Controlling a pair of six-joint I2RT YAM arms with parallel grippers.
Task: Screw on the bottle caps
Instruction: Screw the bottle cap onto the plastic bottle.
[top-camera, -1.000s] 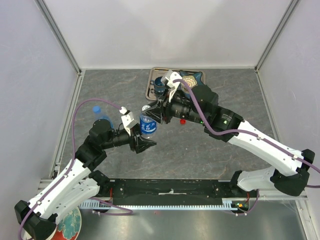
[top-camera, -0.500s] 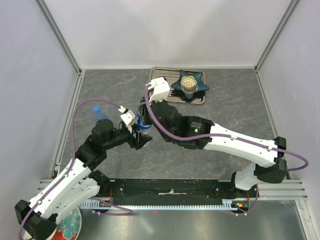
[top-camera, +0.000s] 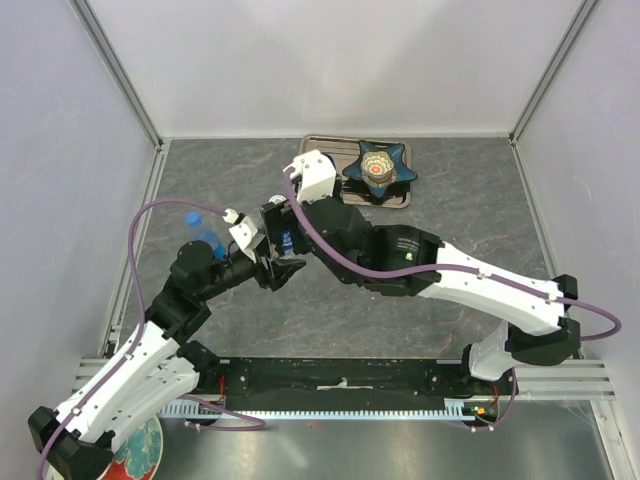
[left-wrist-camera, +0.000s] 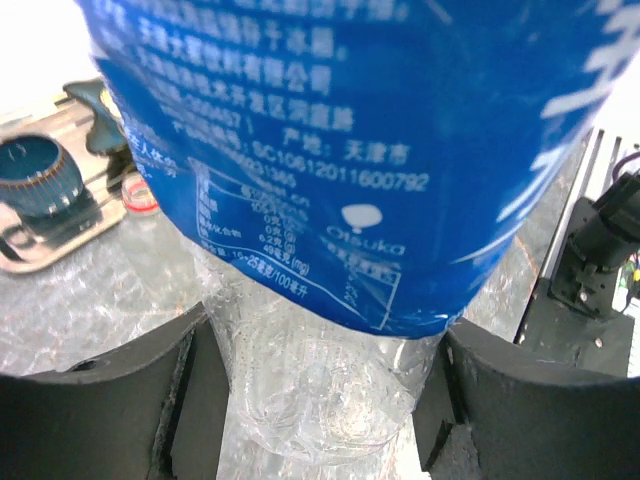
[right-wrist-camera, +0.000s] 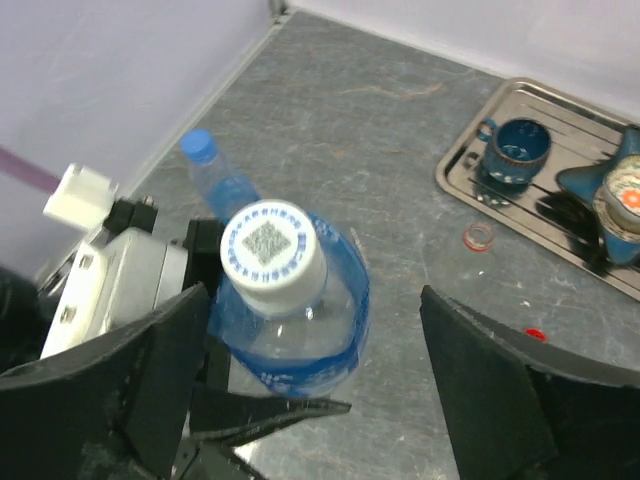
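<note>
White wall panels (top-camera: 330, 60) close in the grey surface (top-camera: 470, 210) on its left, back and right sides. The metal tray (top-camera: 335, 141) lies against the back edge. The broadest bare ground is at the back left corner and along the right side past the tray.

The labelled bottle (left-wrist-camera: 300, 150) is held upright above the surface, left of the surface's middle. Its blue wrap carries the brand "Otsuka", lines of Chinese print and the code "SC10612011600792". The white cap (right-wrist-camera: 272, 255) sits on its neck with a square code printed on top. A second bottle with a blue cap (top-camera: 205, 235) stands just behind and to its left.

The left arm rises from the near left corner, elbow bent, forearm reaching right. The left pincer (left-wrist-camera: 322, 330) is clamped on the clear lower body of the labelled bottle, one finger on each side.

The right arm stretches long and low from the near right corner across the middle, wrist turned down over the bottle's top. The right pincer (right-wrist-camera: 312, 298) gapes wide, its fingers (right-wrist-camera: 500, 390) flanking the capped neck and touching neither cap nor bottle.

A dark blue cup (right-wrist-camera: 515, 150) stands on the tray, and a clear container with a red rim stands on the surface just in front of it.
</note>
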